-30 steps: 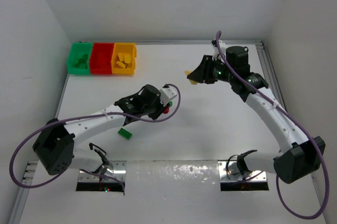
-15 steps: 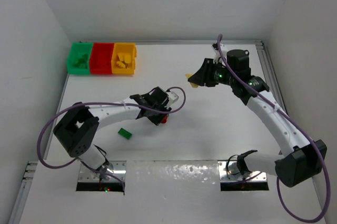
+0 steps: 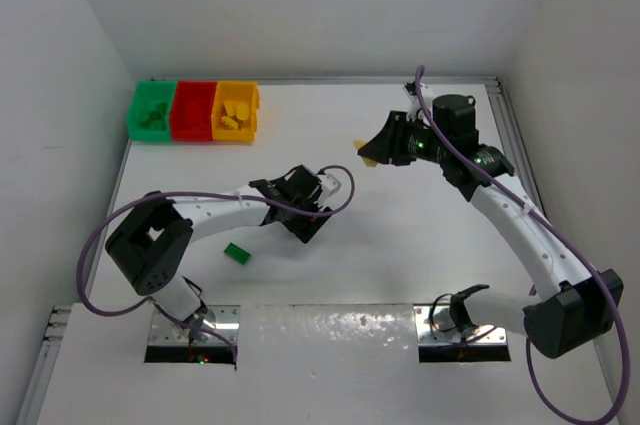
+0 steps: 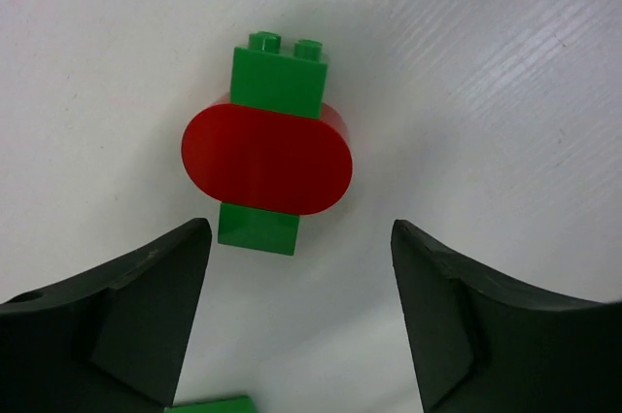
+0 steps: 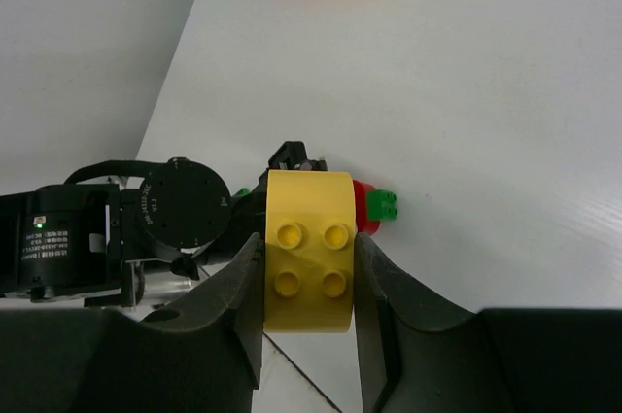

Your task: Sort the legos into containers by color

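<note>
White table [image 3: 400, 265] fills my overhead view, walled in white. Nearest me, a flat green lego [image 3: 237, 254] lies alone. Just past it my left gripper [image 4: 299, 258] stands with jaws spread, touching nothing; a red oval piece [image 4: 266, 159] stuck across a green brick [image 4: 279, 78] lies just ahead of its tips. Farther right, my right gripper [image 5: 309, 262] is clamped on a yellow brick [image 5: 309, 228], raised off the surface. Print on the left arm's round housing [image 5: 185, 209] is too small to read. Far left sit the green bin [image 3: 151, 110], red bin [image 3: 193, 110] and yellow bin [image 3: 236, 111].
</note>
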You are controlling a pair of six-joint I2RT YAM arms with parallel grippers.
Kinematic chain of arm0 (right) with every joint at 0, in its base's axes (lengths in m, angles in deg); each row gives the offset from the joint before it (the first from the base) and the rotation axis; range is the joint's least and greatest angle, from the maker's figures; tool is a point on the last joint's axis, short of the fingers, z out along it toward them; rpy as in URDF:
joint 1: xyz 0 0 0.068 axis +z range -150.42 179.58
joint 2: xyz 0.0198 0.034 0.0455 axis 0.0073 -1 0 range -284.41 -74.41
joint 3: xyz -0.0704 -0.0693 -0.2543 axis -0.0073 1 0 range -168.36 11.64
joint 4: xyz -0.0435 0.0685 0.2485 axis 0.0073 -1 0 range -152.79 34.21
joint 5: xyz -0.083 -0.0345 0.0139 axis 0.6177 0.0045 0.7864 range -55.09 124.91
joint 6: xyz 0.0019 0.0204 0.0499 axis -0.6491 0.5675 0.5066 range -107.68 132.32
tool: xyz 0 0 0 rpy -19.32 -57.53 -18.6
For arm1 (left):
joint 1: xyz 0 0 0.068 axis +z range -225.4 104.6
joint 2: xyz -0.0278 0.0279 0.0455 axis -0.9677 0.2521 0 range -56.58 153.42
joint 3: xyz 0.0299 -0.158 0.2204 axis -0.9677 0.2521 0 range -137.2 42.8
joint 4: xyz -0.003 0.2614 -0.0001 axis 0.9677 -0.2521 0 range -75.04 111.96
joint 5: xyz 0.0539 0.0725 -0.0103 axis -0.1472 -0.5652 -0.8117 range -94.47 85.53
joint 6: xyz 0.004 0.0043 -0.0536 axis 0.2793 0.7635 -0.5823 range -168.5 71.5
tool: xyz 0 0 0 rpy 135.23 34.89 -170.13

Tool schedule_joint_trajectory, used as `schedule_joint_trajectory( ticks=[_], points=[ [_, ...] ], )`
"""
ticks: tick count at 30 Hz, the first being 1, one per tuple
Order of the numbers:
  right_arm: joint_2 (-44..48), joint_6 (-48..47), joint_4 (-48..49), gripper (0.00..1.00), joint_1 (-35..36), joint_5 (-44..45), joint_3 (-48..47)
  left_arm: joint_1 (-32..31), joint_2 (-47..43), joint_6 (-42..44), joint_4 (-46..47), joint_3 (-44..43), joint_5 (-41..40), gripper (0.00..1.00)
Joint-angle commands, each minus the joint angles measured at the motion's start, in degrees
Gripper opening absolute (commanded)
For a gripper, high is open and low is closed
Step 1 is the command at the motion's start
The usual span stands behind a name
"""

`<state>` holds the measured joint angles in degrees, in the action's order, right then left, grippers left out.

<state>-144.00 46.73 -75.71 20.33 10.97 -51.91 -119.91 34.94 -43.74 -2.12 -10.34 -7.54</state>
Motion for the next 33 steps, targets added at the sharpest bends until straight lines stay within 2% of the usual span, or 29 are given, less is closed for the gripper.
schedule_joint_trajectory(
  ticks=[1,3,6,7,9,10,11,12,13,14,16,20,25,29,33],
  points=[
    [1.29,-1.71,-0.46,0.0,0.08,0.74,-0.96,0.48,-3.45,2.27,1.05,-0.73,1.84,0.74],
    [1.03,-2.94,-3.43,0.0,0.08,0.74,-1.49,0.48,-6.17,4.81,0.52,-2.22,2.63,0.72],
    [0.24,-7.33,-8.88,0.0,0.08,2.85,-2.72,0.48,-11.25,13.76,0.61,-4.51,4.72,0.62],
    [0.06,-9.34,-9.78,0.0,0.08,2.85,-3.24,0.57,-13.2,21.62,1.04,-4.6,6.83,0.61],
    [-1.16,-11.46,-11.71,0.0,0.08,1.98,-4.03,0.57,-20.28,30.27,5.77,-1.71,8.25,0.61],
    [-1.69,-12.0,-12.24,0.0,0.08,0.23,-4.91,0.65,-23.21,39.62,8.58,0.3,9.91,0.62],
    [-2.22,-12.18,-12.51,0.0,0.16,-0.66,-5.35,0.65,-25.76,44.33,15.57,5.63,10.8,0.66],
    [-2.66,-12.18,-12.77,0.0,0.16,-1.27,-5.71,0.65,-30.31,48.12,19.2,8.56,11.59,0.79],
    [-3.53,-11.66,-12.51,0.0,0.51,-1.8,-5.97,0.65,-31.92,54.25,22.37,10.67,13.77,0.85],
    [-3.89,-11.22,-12.07,0.0,0.95,-1.89,-6.06,0.65,-33.07,56.4,26.93,13.13,15.1,0.89],
    [-4.77,-10.33,-10.49,0.0,3.57,-1.98,-6.85,0.48,-32.47,56.87,26.63,11.93,19.49,0.9],
    [-9.42,-11.91,-11.36,0.0,10.53,-1.11,-11.5,0.57,-28.43,55.54,21.18,3.94,24.16,0.81],
    [-9.08,-8.22,-4.78,0.0,11.76,-3.65,-8.52,0.57,-30.79,61.05,23.02,6.2,27.67,0.8],
    [-9.87,-7.78,-4.07,0.0,13.26,-4.62,-8.26,0.57,-30.97,59.67,23.11,6.56,27.59,0.77],
    [-9.7,-6.91,-2.14,0.0,14.05,-5.76,-7.47,0.57,-30.79,59.32,23.11,6.39,27.42,0.62]
  ],
)
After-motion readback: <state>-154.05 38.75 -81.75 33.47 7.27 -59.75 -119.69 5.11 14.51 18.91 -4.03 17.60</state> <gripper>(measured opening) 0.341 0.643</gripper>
